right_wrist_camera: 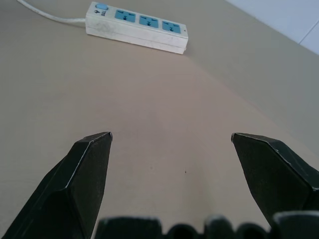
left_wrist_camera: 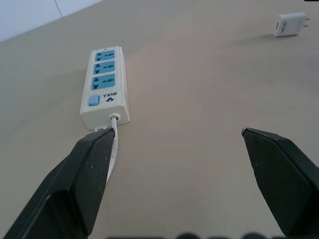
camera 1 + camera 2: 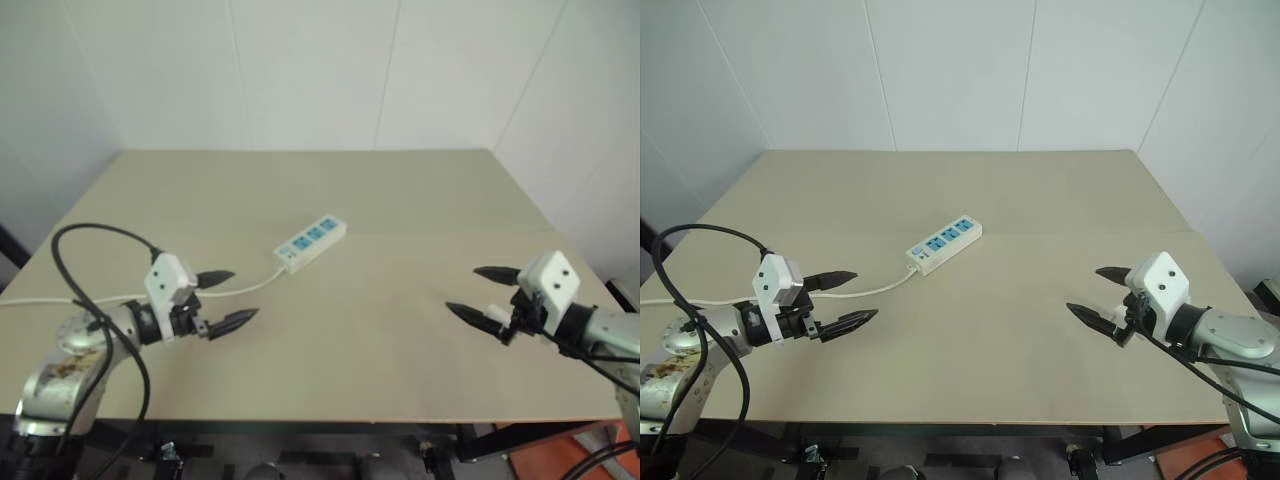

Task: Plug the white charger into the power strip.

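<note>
While the power strip (image 3: 310, 242) lies flat, the white charger (image 2: 289, 24) rests apart.

A beige table (image 3: 400, 200) stands against white panelled walls (image 3: 320, 70).

"BULL" printed on power strip (image 2: 105, 84).
</note>
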Available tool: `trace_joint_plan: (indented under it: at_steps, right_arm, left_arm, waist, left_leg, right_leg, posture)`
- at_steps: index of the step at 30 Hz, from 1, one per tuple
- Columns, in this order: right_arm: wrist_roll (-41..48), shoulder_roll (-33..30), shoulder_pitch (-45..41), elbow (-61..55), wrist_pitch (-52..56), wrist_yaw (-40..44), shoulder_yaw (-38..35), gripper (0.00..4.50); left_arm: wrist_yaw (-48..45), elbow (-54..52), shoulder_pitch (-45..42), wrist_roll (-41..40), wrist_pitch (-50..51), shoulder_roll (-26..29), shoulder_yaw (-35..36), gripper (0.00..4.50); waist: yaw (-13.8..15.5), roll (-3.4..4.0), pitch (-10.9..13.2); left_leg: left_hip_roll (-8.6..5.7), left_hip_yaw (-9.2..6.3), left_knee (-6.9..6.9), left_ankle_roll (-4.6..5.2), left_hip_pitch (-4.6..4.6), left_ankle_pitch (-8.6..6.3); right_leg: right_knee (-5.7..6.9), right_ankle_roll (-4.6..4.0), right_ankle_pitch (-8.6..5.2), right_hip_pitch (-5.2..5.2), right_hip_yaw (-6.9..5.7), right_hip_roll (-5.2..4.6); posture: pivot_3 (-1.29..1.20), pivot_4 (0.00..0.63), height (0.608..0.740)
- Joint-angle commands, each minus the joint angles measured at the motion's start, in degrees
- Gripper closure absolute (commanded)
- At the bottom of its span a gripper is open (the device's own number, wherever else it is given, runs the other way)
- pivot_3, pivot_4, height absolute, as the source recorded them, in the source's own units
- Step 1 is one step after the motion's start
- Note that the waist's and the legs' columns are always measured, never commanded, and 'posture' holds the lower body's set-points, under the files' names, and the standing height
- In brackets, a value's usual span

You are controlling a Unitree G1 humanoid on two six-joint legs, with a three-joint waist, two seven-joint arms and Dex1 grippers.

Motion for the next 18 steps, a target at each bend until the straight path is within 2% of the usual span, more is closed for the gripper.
trace_joint_plan:
  at_steps: [1,11,18]
  right_arm:
    - [0.7,-0.6,0.0,-2.1,0.1,-0.7,-2.4,0.0]
    - [0.4,-0.4,0.1,-2.2,-0.5,-1.8,-2.4,0.0]
    - [1.3,2.1,-2.0,-2.6,-0.5,-4.7,-1.9,0.0]
  left_arm:
    - [-0.5,-0.4,-1.2,-0.5,-0.6,1.1,1.2,0.04]
    - [-0.6,1.4,-2.9,1.1,-1.9,0.5,-0.1,0.04]
    - [3.6,5.3,-8.1,4.2,-4.3,-4.2,-2.9,0.04]
  waist:
    - [0.0,0.0,0.0]
    - [0.0,0.0,0.0]
    - [0.1,-0.01,0.0]
  left_leg:
    - [0.0,0.0,0.0,0.0,0.0,0.0]
    - [0.0,0.0,0.0,0.0,0.0,0.0]
    - [-0.01,0.0,0.01,0.0,0.05,0.0]
  right_leg:
    - [0.0,0.0,0.0,0.0,0.0,0.0]
    - [-0.01,0.0,0.0,0.02,0.0,0.0]
    - [-0.01,0.01,0.01,0.08,0.0,-0.01]
  posture:
    - [0.0,0.15,0.74]
    - [0.0,0.15,0.74]
    - [0.0,0.15,0.74]
